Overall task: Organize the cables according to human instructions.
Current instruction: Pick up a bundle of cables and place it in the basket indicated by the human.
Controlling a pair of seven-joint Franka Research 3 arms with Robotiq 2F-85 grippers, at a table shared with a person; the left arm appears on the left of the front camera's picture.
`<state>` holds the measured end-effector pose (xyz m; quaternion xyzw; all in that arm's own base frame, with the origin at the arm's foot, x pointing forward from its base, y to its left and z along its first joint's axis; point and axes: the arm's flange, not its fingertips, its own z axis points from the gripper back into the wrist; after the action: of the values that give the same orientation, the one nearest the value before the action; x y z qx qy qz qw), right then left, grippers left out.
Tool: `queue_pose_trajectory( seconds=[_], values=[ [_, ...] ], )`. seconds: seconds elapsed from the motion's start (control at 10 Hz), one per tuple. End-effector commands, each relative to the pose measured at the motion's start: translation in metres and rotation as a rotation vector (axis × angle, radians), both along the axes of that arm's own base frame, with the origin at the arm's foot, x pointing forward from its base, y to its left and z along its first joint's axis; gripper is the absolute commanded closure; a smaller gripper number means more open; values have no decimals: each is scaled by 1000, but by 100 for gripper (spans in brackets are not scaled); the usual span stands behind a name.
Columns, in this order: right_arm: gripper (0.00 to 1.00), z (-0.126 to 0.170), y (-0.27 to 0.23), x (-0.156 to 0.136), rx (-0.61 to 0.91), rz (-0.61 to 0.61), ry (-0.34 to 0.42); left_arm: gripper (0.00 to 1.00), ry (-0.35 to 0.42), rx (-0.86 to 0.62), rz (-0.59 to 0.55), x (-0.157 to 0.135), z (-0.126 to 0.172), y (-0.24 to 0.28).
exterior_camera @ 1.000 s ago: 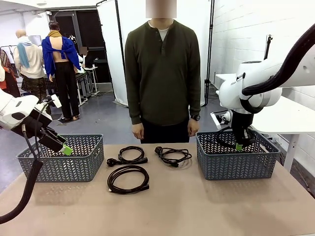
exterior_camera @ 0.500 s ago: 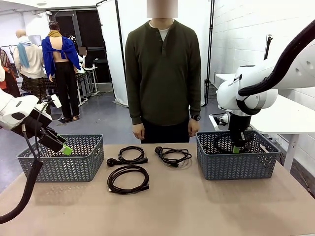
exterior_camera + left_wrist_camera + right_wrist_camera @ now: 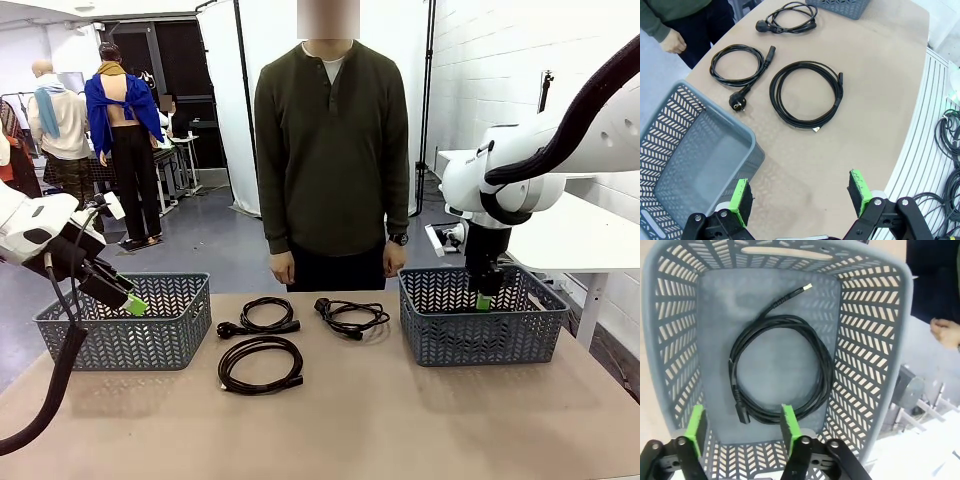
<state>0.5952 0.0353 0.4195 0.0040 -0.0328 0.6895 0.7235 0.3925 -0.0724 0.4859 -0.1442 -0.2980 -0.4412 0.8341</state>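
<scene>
Tan table (image 3: 400,420) is being shared with a person. Right basket (image 3: 480,335) is being hovered over by the right gripper (image 3: 742,427), jaws parted and empty, one cable coil (image 3: 782,320) lying inside. Left gripper (image 3: 800,197) is being held wide beside the left basket (image 3: 130,325). Three coils (image 3: 262,342) are being left on the table between the baskets. Risk: the coil or basket wall being snagged by the fingers during lift-out.

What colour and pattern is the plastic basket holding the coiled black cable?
Grey-blue plastic basket, walls slotted in a herringbone pattern; clearest in the right wrist view.

Left gripper (image 3: 800,192): jaws spread wide, empty.
Basket (image 3: 675,120): eight o'clock.
Cables (image 3: 776,97): three coils, eleven to twelve o'clock.
Person's hand (image 3: 674,42): ten o'clock.
</scene>
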Motion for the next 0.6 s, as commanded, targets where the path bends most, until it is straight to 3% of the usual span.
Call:
queue_pose_trajectory(
  seconds=[0.0, 0.3, 0.4, 0.5],
  values=[
    [0, 8, 0, 4, 22, 6, 12, 0, -4, -15, -19, 3, -1, 3],
    [0, 13, 1, 4, 10, 0, 12, 0, -4, -15, -19, 3, -1, 3],
    [0, 14, 3, 4, 8, -21, -22, 0, -4, -15, -19, 3, -1, 3],
    [0, 10, 1, 3, 2, 2, -2, 0, -4, -15, -19, 3, -1, 3]
  ],
)
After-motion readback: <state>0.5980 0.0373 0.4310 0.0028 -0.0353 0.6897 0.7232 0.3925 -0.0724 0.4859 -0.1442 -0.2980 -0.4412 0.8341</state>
